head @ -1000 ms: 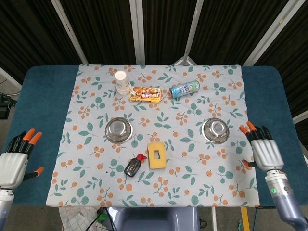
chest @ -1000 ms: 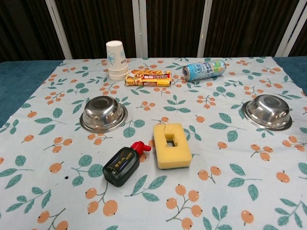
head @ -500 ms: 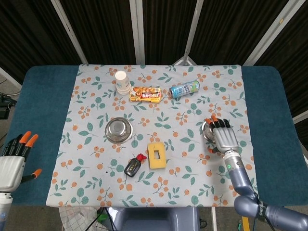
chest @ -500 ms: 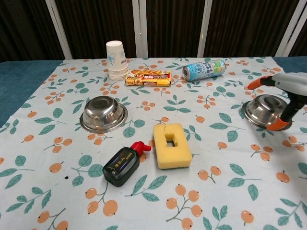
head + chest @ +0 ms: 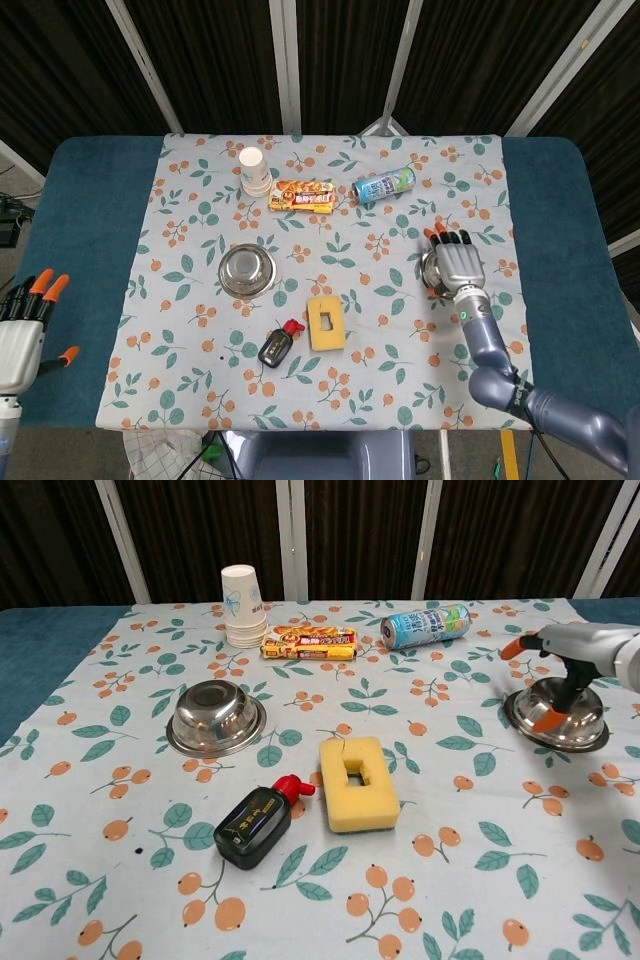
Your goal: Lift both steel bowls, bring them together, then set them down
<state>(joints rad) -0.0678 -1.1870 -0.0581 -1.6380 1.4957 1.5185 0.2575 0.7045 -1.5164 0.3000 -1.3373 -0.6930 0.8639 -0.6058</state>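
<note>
Both steel bowls are still sitting on the counter, so nothing is lifted yet. The left steel bowl is resting around 9 o'clock of the cloth's middle with nothing near it. The right steel bowl is lying around 3 o'clock, and the right robot hand is hovering right over it, fingers spread, thumb reaching down by the rim in the chest view. I can't tell if it's actually touching the bowl; it's not clamped on anything as far as I can see. The left robot hand is hanging way out at 8 o'clock off the cloth, fingers apart, holding nothing, well apart from its bowl.

Between the bowls the yellow sponge and black bottle are lying around 6 o'clock, with the paper cups, snack pack and can up at 12.

I'd say it's barely starting: both grasps, the lift, the bringing together and the set-down are all left.
</note>
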